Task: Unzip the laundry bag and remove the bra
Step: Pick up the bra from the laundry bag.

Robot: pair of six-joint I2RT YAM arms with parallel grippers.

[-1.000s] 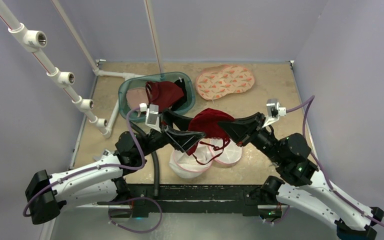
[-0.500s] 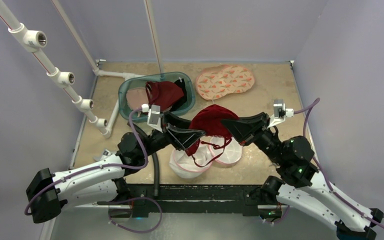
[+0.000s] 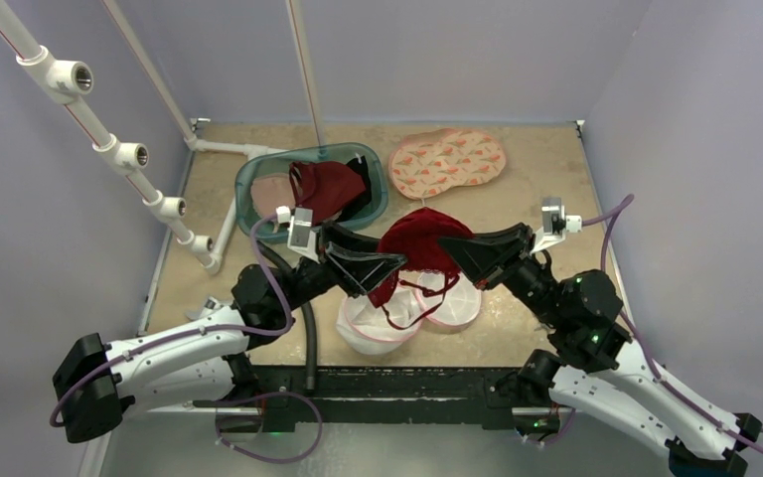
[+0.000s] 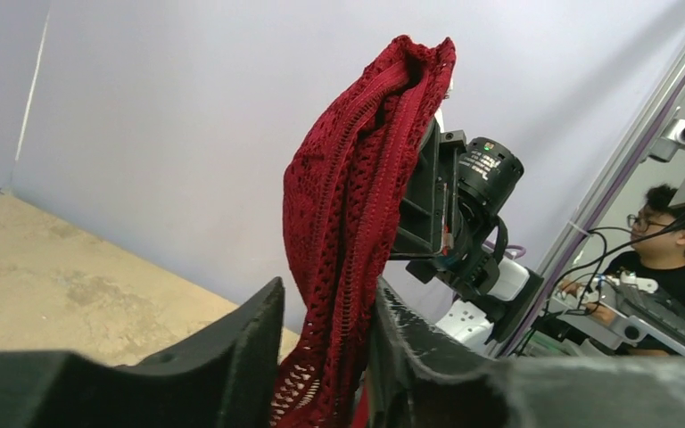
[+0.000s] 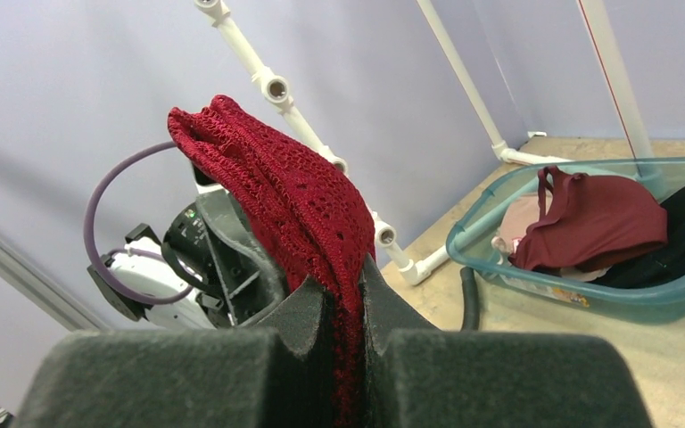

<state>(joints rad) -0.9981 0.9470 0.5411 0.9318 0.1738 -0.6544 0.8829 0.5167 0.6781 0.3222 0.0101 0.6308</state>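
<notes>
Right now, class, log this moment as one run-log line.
left gripper: closing on red lace bra | right gripper: shut on same bra, held aloft | laundry bag: lying beneath bra

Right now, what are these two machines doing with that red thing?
Two robot arms hold a red lace bra up above the white mesh laundry bag on the table, its straps dangling down to the bag. The right arm has its jaws clamped shut on the lace. The left arm has lace running between its jaws too, though whether they pinch it is unclear.
</notes>
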